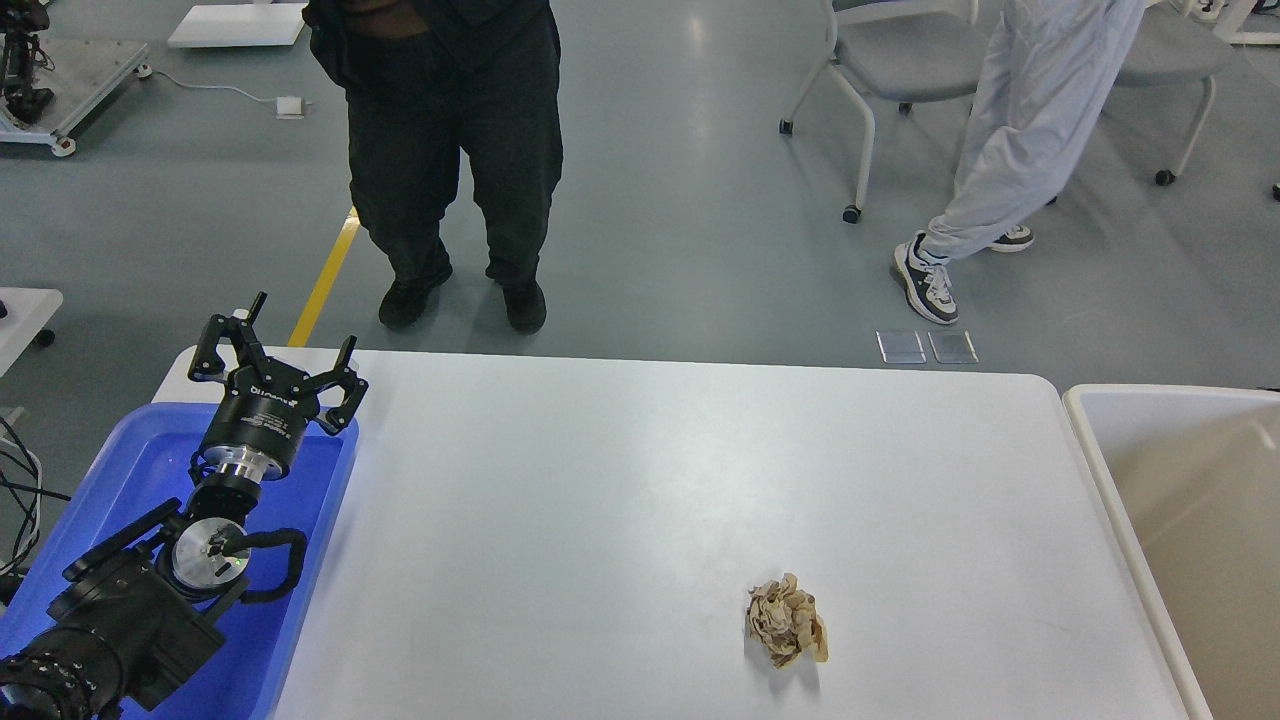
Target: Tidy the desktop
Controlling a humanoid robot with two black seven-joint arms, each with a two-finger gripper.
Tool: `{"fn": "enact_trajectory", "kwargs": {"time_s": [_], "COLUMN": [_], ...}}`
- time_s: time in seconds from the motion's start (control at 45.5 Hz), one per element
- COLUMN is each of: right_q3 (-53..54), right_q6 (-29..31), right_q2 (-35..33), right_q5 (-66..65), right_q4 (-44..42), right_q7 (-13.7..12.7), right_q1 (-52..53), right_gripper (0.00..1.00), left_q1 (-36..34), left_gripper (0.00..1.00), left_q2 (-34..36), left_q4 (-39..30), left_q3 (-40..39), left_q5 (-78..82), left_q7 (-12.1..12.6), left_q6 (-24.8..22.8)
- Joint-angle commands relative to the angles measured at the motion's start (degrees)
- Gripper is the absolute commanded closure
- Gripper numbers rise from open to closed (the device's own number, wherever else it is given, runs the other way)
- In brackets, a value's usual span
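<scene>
The white desktop (640, 480) fills the middle of the head view. A crumpled ball of brown paper (787, 621) lies on it near the front, right of centre. My left gripper (300, 335) hovers open and empty over the far end of the blue tray (150, 450) at the desktop's left edge, far from the paper. My right arm and gripper are out of view.
A beige bin (1190, 520) stands against the desktop's right edge. A person in black (450, 150) stands just beyond the far edge. Another person in white (1010, 140) and chairs are at the back right.
</scene>
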Motion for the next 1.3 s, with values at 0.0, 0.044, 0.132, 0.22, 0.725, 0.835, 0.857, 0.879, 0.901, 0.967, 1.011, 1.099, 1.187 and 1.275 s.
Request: {"fn": "enact_trajectory", "kwargs": {"time_s": [0.0,0.044,0.132,0.22,0.725,0.835,0.857,0.879,0.901,0.967,1.011,1.099,1.187,1.275], "right_q3": [17.2,18.8,22.5,23.1,23.5,23.3,23.2,23.1,23.1,23.0,22.8,22.7,22.5,22.5], "right_q6": [5.6,7.8,13.8,17.9,18.2,18.5,18.6,18.6,18.6,18.7,18.7,18.7,18.8,18.9], "right_q2": [-0.4,-0.5,-0.3,0.3,21.8,24.9,25.5,25.9,26.4,27.6,28.4,30.5,30.5,30.5], "right_q5": [0.9,1.8,7.0,13.2,17.1,17.1,17.0,17.0,17.0,17.0,17.0,17.0,17.0,17.0], "right_q4": [8.7,10.4,14.1,17.8,20.9,20.9,20.9,20.9,20.8,20.8,20.8,20.7,20.6,20.6], "right_q7": [0.0,0.0,-0.1,-0.1,0.0,0.0,0.0,0.0,0.1,0.0,0.0,0.0,0.1,0.1], "right_q1": [3.0,3.0,2.9,3.2,8.4,8.5,8.5,8.4,8.4,8.3,8.3,7.7,7.0,5.5], "right_gripper": [0.0,0.0,0.0,0.0,0.0,0.0,0.0,0.0,0.0,0.0,0.0,0.0,0.0,0.0], "left_q1": [0.0,0.0,0.0,0.0,0.0,0.0,0.0,0.0,0.0,0.0,0.0,0.0,0.0,0.0], "left_gripper": [0.0,0.0,0.0,0.0,0.0,0.0,0.0,0.0,0.0,0.0,0.0,0.0,0.0,0.0], "left_q2": [0.0,0.0,0.0,0.0,0.0,0.0,0.0,0.0,0.0,0.0,0.0,0.0,0.0,0.0], "left_q4": [0.0,0.0,0.0,0.0,0.0,0.0,0.0,0.0,0.0,0.0,0.0,0.0,0.0,0.0], "left_q3": [0.1,0.1,0.1,0.1,0.1,0.1,0.1,0.1,0.1,0.1,0.1,0.1,0.1,0.1], "left_q5": [0.0,0.0,0.0,0.0,0.0,0.0,0.0,0.0,0.0,0.0,0.0,0.0,0.0,0.0], "left_q7": [0.0,0.0,0.0,0.0,0.0,0.0,0.0,0.0,0.0,0.0,0.0,0.0,0.0,0.0], "left_q6": [0.1,0.1,0.1,0.1,0.1,0.1,0.1,0.1,0.1,0.1,0.1,0.1,0.1,0.1]}}
